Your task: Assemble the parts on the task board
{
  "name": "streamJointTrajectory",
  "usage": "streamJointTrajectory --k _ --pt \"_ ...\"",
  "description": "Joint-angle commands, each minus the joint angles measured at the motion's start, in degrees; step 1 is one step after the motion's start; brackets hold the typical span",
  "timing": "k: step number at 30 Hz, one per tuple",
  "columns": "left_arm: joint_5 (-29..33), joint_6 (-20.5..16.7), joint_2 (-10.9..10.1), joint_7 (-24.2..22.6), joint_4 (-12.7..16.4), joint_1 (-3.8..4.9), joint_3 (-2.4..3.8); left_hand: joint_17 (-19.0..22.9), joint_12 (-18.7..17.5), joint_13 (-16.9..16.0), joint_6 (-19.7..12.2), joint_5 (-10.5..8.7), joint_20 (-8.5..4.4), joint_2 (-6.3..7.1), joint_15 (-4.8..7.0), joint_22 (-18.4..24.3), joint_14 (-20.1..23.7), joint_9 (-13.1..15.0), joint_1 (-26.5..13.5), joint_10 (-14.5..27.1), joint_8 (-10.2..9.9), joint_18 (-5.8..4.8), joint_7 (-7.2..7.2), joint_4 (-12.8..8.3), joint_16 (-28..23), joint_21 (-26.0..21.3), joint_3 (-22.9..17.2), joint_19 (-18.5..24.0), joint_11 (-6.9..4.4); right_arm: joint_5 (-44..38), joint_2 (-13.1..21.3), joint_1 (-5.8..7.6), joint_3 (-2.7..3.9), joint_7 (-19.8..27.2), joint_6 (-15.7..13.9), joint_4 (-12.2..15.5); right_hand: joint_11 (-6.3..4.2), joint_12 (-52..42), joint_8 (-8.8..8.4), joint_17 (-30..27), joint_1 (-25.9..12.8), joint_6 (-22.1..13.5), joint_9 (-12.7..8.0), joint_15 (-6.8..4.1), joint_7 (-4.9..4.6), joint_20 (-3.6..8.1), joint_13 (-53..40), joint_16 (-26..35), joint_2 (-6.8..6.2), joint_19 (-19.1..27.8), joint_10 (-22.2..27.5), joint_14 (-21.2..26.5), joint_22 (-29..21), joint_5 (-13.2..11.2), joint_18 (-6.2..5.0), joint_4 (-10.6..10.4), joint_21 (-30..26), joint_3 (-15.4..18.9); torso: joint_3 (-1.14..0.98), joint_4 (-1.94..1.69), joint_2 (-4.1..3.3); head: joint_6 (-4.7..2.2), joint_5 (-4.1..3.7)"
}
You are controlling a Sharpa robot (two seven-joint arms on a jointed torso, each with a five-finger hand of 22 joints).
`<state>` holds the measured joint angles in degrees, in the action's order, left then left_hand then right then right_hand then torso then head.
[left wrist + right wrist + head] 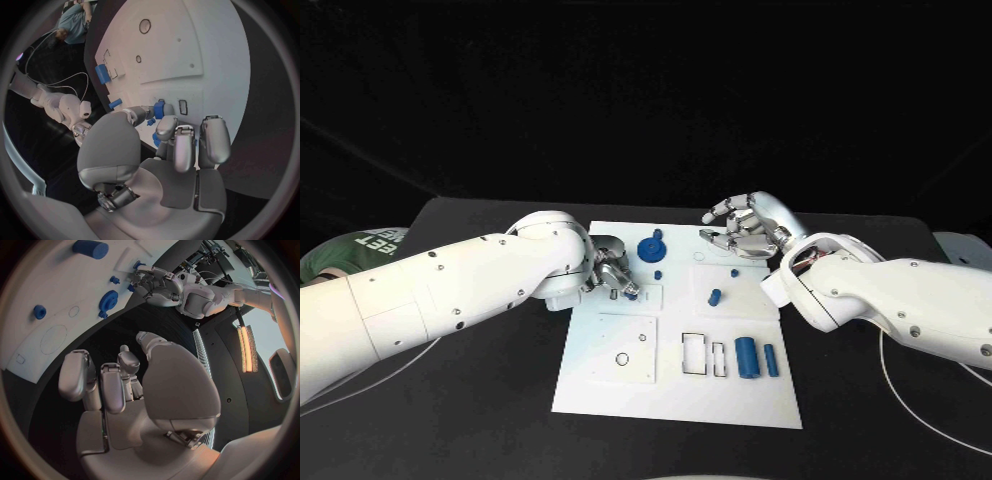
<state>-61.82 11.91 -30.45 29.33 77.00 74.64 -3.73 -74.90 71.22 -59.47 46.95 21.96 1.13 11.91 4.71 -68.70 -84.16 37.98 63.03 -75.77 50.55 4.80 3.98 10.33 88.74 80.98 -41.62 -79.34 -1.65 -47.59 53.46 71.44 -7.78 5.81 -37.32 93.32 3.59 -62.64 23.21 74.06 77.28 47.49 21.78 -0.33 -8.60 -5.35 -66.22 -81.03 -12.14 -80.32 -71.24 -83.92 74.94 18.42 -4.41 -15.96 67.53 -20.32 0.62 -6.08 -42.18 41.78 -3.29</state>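
The white task board (678, 398) lies in the middle of the table. My left hand (609, 275) is low over its left edge and pinches a small blue part (160, 107) between thumb and fingers, close to a small rectangular slot (182, 106). My right hand (747, 228) hovers above the board's far right corner, fingers half curled and apart, holding nothing. On the board are a blue gear-like part (652, 248), a small peg (658, 273), another peg (715, 296) and two blue cylinders (746, 352) beside empty rectangular slots (697, 353).
The black table (459, 400) runs around the board. Thin white cables (899, 365) trail over it on the right. A person in a green shirt (358, 248) sits past the table's far left corner, touching nothing.
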Motion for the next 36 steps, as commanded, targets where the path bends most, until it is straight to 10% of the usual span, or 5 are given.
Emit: streamJointTrajectory --k 1,36 --pt "-1.0 1.84 0.08 0.49 -0.19 -0.14 -0.13 -13.21 -0.09 -0.03 1.78 0.02 0.14 -0.66 0.44 -0.13 -5.35 0.11 -0.08 -0.13 0.24 -0.52 -1.91 -6.79 0.35 0.33 -7.11 -0.39 -0.34 -0.62 0.01 -0.04 0.0 0.06 0.7 0.1 -0.05 0.14 -0.15 0.02 -0.5 -0.15 -0.08 -0.4 0.12 0.02 0.05 0.31 -0.1 0.25 0.19 -1.91 4.82 0.19 -0.29 -0.14 -0.32 -0.13 0.0 0.0 -0.02 0.08 -0.05" --pt "-1.02 3.95 0.56 0.53 -0.25 -0.2 -0.16 -13.51 -0.25 0.18 1.74 -0.09 0.02 -1.05 0.62 -0.38 -5.43 0.39 0.29 -0.08 0.52 -0.57 -2.12 -7.44 0.5 0.43 -7.39 -0.49 -0.57 -0.54 0.0 -0.04 0.0 1.01 0.12 -0.05 -0.07 0.06 -0.08 0.11 -0.77 -0.05 -0.09 -0.41 0.15 0.03 0.05 0.31 -0.03 0.19 0.09 -1.96 4.78 0.28 -0.29 -0.23 -0.38 -0.15 -0.02 0.02 0.0 0.33 -0.07"
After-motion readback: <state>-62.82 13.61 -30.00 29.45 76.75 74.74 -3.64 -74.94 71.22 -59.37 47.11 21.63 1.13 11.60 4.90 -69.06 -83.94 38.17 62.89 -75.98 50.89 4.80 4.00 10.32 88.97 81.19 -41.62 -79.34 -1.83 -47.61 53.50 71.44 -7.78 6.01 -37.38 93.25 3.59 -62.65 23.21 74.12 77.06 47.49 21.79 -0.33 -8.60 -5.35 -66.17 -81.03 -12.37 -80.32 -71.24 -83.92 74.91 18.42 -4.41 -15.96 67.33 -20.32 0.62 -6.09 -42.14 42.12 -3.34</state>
